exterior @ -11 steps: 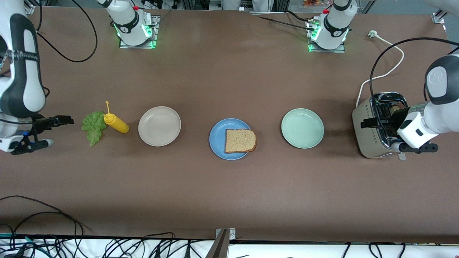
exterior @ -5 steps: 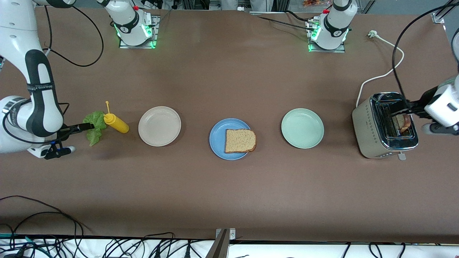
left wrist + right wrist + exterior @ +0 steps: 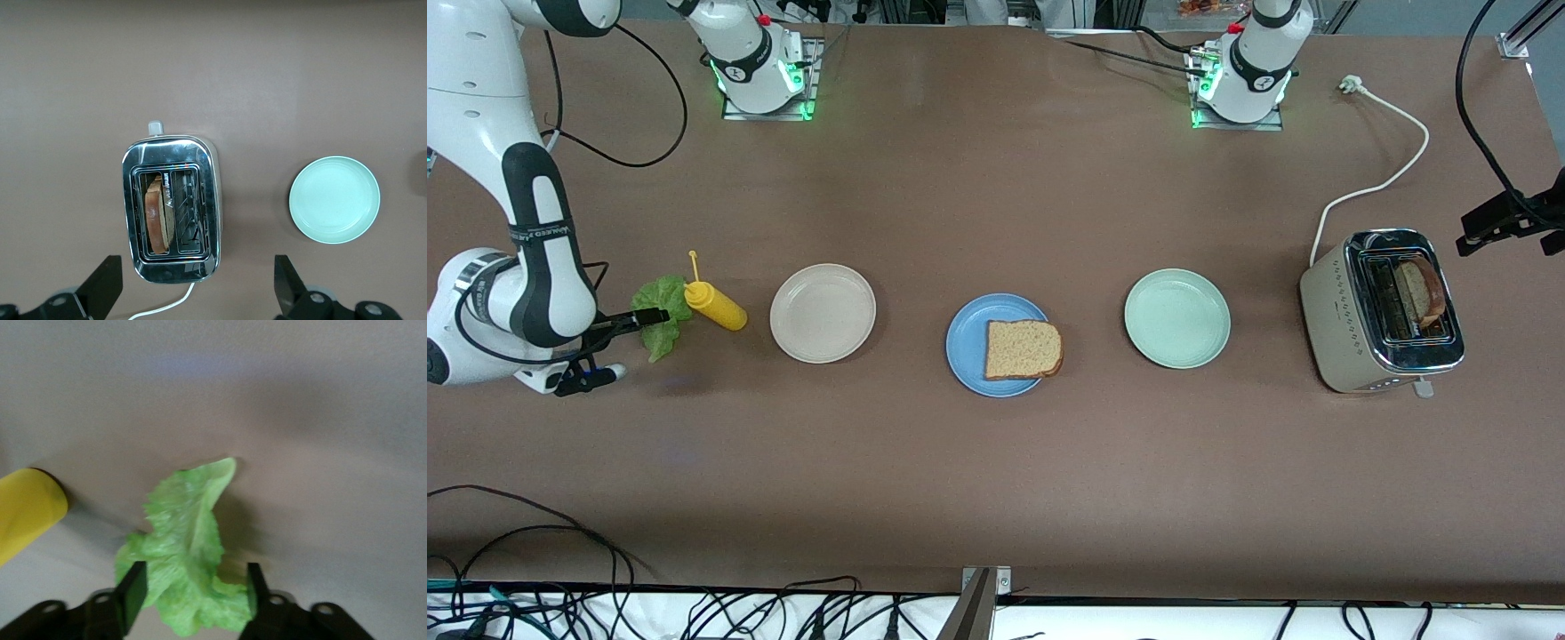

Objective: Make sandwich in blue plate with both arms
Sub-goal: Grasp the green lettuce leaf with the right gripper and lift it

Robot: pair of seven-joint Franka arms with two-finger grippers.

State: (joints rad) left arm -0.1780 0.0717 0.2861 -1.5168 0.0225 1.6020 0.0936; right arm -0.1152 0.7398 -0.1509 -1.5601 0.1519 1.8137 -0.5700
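Observation:
The blue plate [image 3: 967,342] lies mid-table with one brown bread slice [image 3: 1023,348] on it, overhanging its rim. A second slice [image 3: 1420,292] stands in the toaster [image 3: 1352,324], also seen as bread [image 3: 157,215] in the toaster [image 3: 170,263] from the left wrist. The green lettuce leaf [image 3: 660,313] lies at the right arm's end. My right gripper [image 3: 618,347] is low at the leaf, open, its fingers on either side of the lettuce [image 3: 190,553] around the gripper's middle [image 3: 195,590]. My left gripper [image 3: 1494,222] hangs open [image 3: 197,290] high by the toaster, holding nothing.
A yellow mustard bottle [image 3: 713,304] lies right beside the lettuce, toward the cream plate [image 3: 823,313]. A pale green plate [image 3: 1176,318] sits between the blue plate and the toaster. The toaster's white cord [image 3: 1383,182] runs toward the arms' bases.
My right gripper has moved in onto the lettuce and its fingers have narrowed around it. My left gripper has drawn up and away from the toaster, the slice staying in the slot.

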